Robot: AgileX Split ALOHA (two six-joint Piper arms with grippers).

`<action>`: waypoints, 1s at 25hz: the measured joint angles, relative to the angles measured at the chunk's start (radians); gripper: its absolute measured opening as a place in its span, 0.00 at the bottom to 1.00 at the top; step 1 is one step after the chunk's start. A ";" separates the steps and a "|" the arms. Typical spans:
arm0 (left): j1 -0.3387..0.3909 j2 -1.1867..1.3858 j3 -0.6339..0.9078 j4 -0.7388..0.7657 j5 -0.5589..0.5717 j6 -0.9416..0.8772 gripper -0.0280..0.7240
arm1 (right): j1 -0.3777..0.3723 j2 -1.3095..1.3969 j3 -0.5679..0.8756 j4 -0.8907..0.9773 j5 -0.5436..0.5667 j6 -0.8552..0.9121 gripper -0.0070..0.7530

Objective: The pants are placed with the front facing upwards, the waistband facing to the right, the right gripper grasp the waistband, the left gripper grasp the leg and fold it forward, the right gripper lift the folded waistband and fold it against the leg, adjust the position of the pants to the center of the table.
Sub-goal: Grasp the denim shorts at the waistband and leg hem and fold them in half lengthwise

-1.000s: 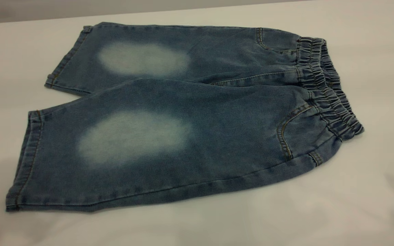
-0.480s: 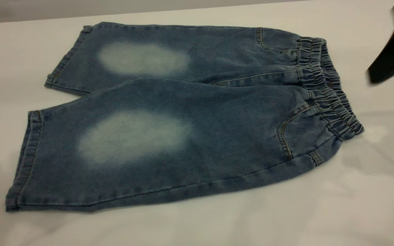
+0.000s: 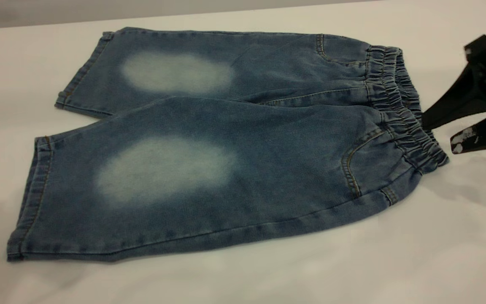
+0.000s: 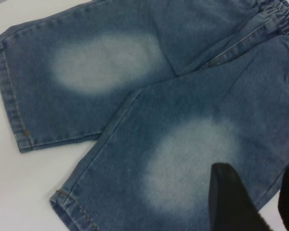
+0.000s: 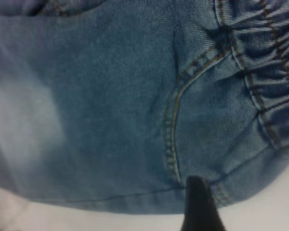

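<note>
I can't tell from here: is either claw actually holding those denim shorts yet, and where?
Nothing is held. The right gripper is open beside the waistband; the left gripper hovers open over a leg of the pants.

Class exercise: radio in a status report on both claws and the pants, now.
Right claw open, at the waistband, nothing gripped. Left claw open above the near leg. Pants flat, unfolded on the table. Nothing in the way.
</note>
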 joint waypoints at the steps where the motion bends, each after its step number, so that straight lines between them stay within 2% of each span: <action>1: 0.000 0.000 0.000 0.000 0.000 0.000 0.38 | -0.018 0.010 0.000 0.012 0.013 -0.014 0.50; 6: 0.000 0.000 0.000 0.000 0.000 0.000 0.38 | -0.063 0.069 0.000 0.011 0.018 -0.022 0.50; 10: 0.000 0.000 0.000 0.001 0.000 0.000 0.38 | -0.063 0.117 0.000 0.027 0.048 -0.040 0.50; 25: 0.000 0.000 0.000 0.001 0.006 0.000 0.38 | -0.062 0.240 -0.034 0.122 0.033 -0.134 0.50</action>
